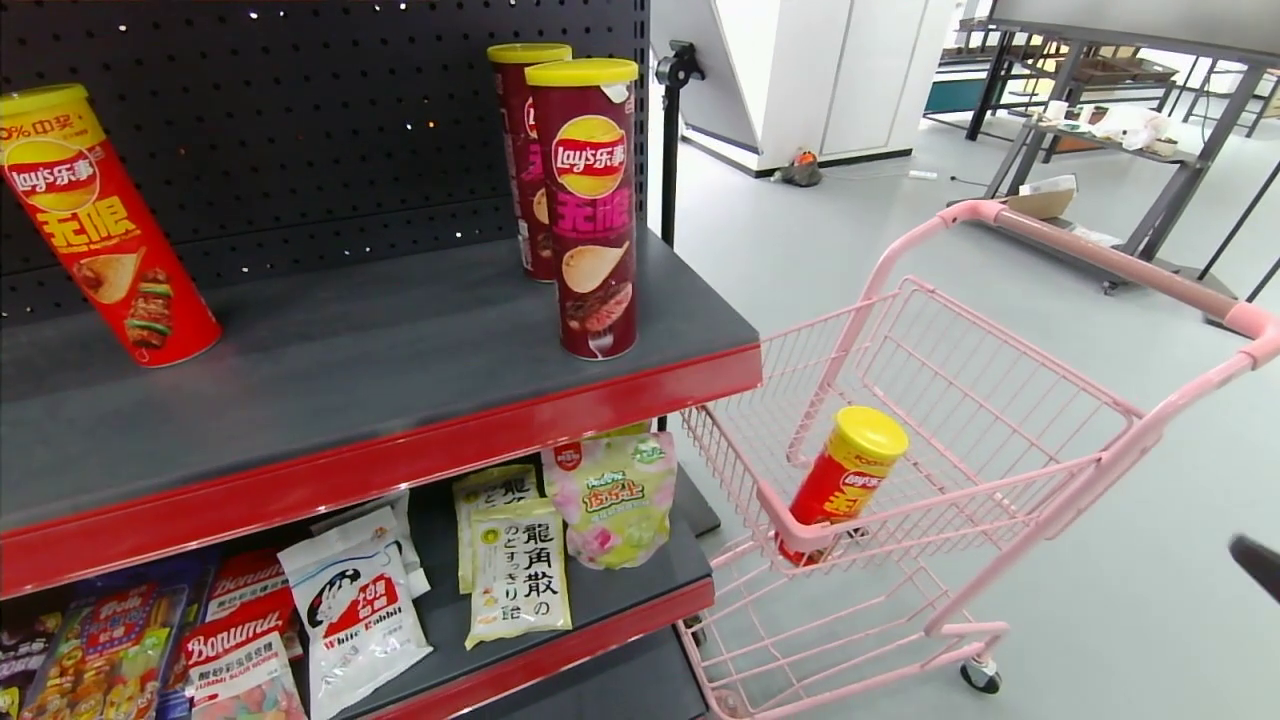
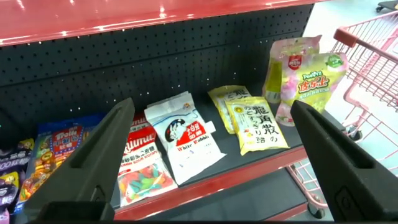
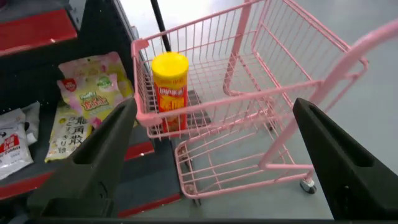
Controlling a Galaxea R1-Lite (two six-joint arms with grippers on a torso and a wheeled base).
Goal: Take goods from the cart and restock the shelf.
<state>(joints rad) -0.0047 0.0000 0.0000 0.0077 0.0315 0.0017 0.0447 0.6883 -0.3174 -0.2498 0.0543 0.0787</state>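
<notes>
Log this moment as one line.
red can: standing in cart | left hand: open, facing lower shelf | right hand: open, facing cart

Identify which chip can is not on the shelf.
The red can in the pink cart; the other red can and two maroon cans stand on the top shelf.

At lower right a chip can stands in the cart; the shelf, upper left, bears three other cans.
</notes>
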